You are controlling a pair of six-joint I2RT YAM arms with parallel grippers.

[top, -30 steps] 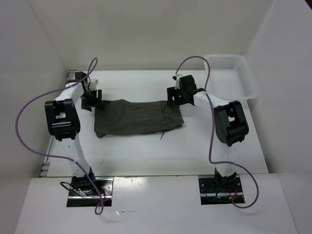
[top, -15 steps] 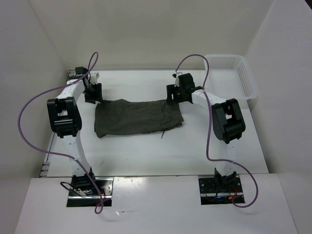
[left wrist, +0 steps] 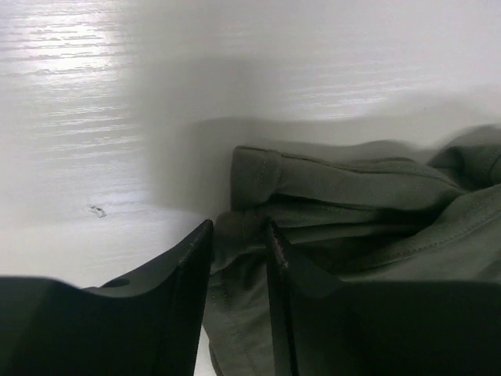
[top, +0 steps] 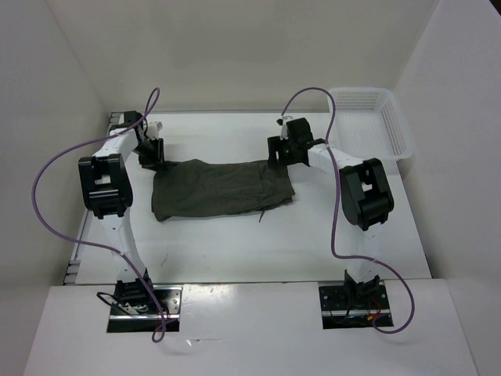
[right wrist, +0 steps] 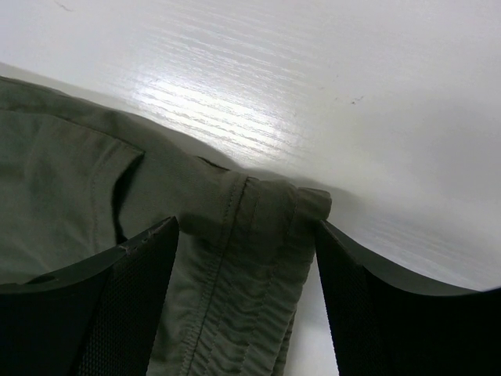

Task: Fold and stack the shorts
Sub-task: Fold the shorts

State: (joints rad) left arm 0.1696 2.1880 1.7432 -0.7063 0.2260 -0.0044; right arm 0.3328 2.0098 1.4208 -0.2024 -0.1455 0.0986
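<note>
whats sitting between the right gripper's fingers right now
The gathered waistband corner of the shorts. The right gripper stands open, one jaw on either side of that cloth. The right wrist view shows it.

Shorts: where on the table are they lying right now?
Top external view: the olive-green shorts lie spread mid-table, the left arm's fingers at their far-left corner and the right arm's fingers at their far-right corner.

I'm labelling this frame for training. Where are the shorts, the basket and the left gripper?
shorts (top: 223, 188), top view, middle of the cloth.
basket (top: 368, 125), top view, bare mesh floor.
left gripper (left wrist: 239, 233), left wrist view, midway between its fingertips.
</note>
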